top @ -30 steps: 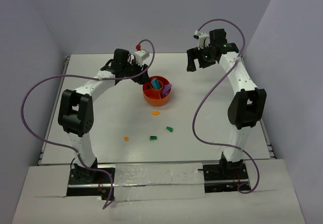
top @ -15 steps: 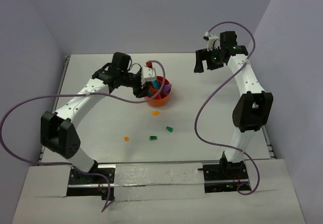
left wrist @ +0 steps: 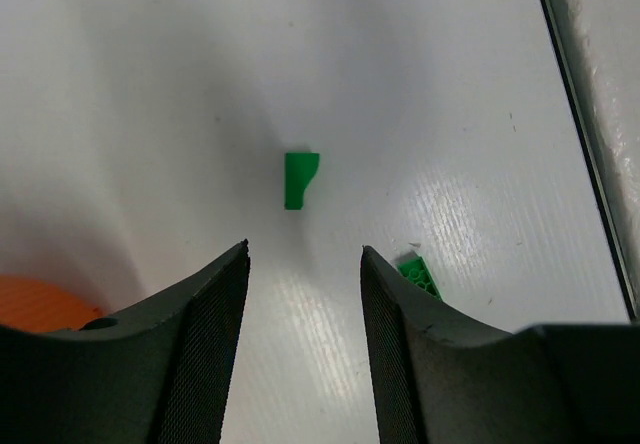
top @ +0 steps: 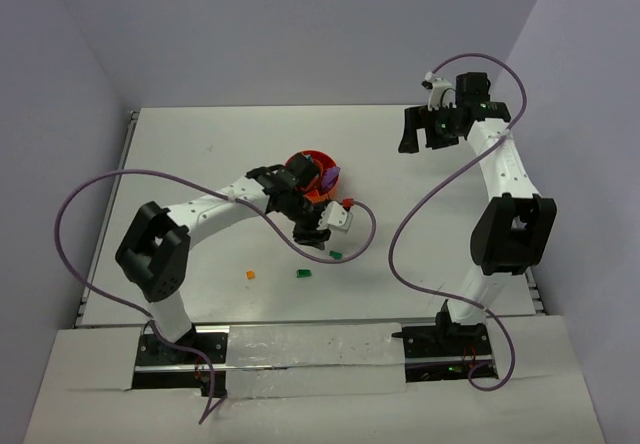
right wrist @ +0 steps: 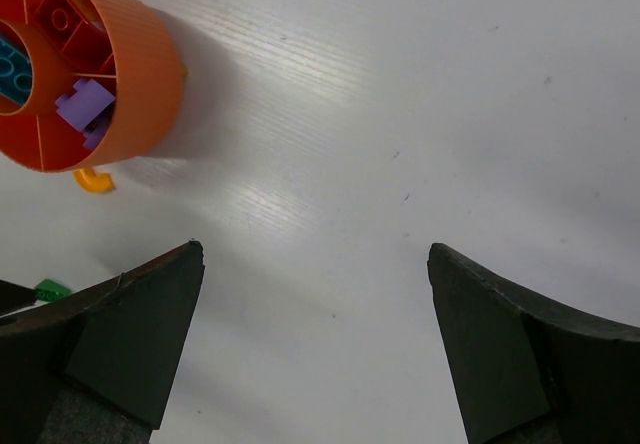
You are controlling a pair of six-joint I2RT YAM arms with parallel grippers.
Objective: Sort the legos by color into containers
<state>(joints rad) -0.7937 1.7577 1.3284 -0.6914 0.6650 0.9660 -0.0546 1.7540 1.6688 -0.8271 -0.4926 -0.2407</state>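
The orange divided bowl [top: 318, 160] [right wrist: 140, 64] holds red [right wrist: 62, 26], teal [right wrist: 12, 69] and purple [right wrist: 85, 104] legos in separate wedges. My left gripper [top: 308, 236] [left wrist: 305, 247] hovers just in front of the bowl, low over the table, open with nothing between its fingers. A green lego [left wrist: 300, 179] lies ahead of its tips and another green one [left wrist: 420, 274] lies beside the right finger. Two green legos [top: 336, 255] [top: 304, 273] and an orange one [top: 250, 275] lie on the table. My right gripper [top: 425, 134] [right wrist: 315, 248] is wide open and empty at the far right.
An orange curved piece [right wrist: 95, 179] lies against the bowl's near side. A blurred orange shape [left wrist: 40, 304] shows beside my left finger. The table's rail [left wrist: 590, 154] runs along the right of the left wrist view. Purple cables loop beside both arms.
My left arm swung from over the bowl down to its near side, above the green legos. My right arm drifted right and slightly back, still wide open.
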